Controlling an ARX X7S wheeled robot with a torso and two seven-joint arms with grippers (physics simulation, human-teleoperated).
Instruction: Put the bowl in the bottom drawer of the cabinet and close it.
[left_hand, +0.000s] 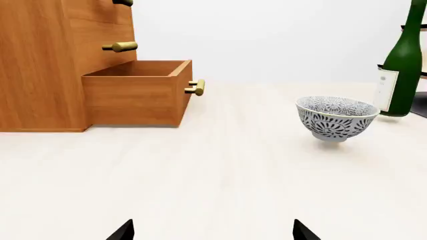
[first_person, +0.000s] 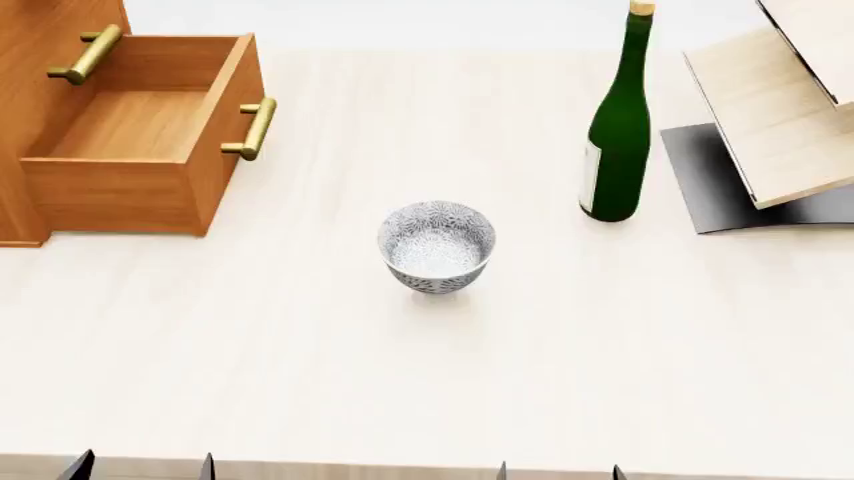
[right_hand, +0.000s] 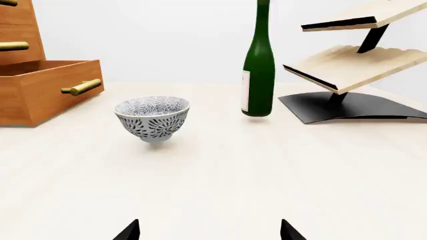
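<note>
Bowl (first_person: 437, 246) upright on tabletop (first_person: 400, 380), bottom drawer (first_person: 140, 140) open at 10 o'clock; cabinet (first_person: 40, 60) cropped; both end effectors spread, empty, only tips visible.

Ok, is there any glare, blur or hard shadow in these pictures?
Head view: flat even light, only a faint shadow under the bowl. Right wrist view: soft highlight on the green bottle, everything sharp. Left wrist view: crisp too, bottom drawer evenly lit.
</note>
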